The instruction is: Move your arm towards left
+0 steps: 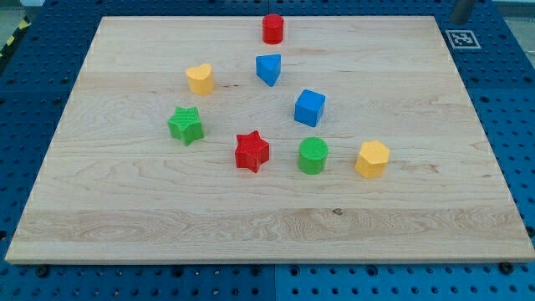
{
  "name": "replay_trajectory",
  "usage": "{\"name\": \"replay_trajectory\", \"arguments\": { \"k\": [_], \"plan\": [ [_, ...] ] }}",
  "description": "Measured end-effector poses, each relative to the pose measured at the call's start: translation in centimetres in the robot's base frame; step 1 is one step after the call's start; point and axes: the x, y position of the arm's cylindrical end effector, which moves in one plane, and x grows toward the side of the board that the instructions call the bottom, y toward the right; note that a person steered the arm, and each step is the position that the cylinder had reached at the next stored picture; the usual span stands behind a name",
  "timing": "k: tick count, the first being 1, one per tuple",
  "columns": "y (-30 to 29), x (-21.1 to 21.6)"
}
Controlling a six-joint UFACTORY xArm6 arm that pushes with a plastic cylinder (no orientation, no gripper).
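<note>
Slanting down-left, my tip (457, 18), top right.

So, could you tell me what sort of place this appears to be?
Probably a robotics lab bench: a wooden board with small coloured blocks sits on a blue perforated table, beside a printed fiducial marker. My tip is visible at the top right.

No words, brands or numbers can be read anywhere. The only sign seen is a small black-and-white square marker (462, 38), printed on a white tag set on the blue base just beyond the board's (267, 234) corner at the view's top right. Its pattern is too small to be made out.
</note>
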Motion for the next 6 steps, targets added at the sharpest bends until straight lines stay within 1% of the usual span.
{"name": "replay_trajectory", "arguments": {
  "k": [6],
  "plan": [
    [0.74, -0.24]
  ]
}}
